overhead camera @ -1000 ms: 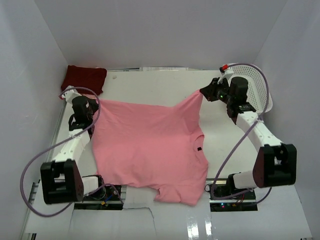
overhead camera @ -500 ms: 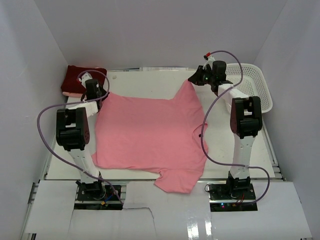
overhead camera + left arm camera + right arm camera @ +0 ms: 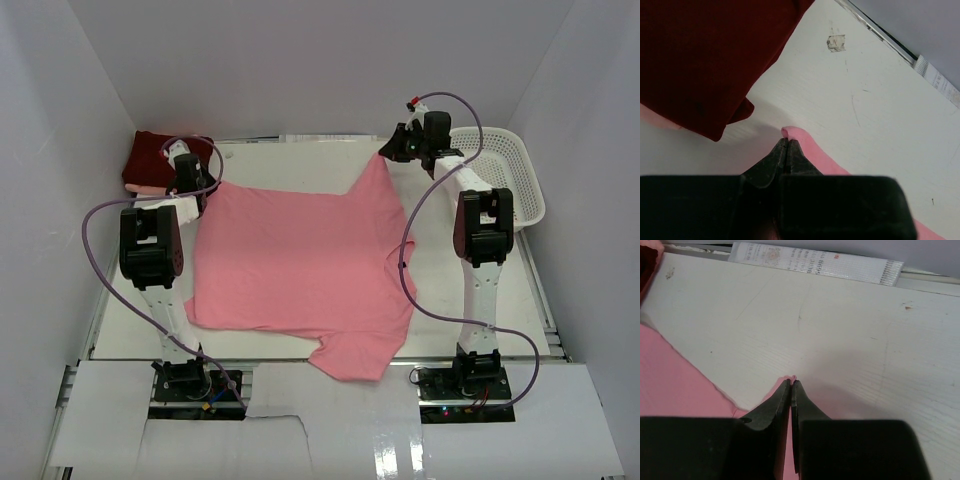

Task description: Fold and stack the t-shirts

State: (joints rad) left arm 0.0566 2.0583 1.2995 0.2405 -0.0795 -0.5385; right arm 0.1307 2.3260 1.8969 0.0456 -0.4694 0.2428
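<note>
Pink shirt lies spread across the desk; the folded maroon shirt sits far left, where my left gripper could snag it. It and my right gripper each pinch a thin corner that may slip.
</note>
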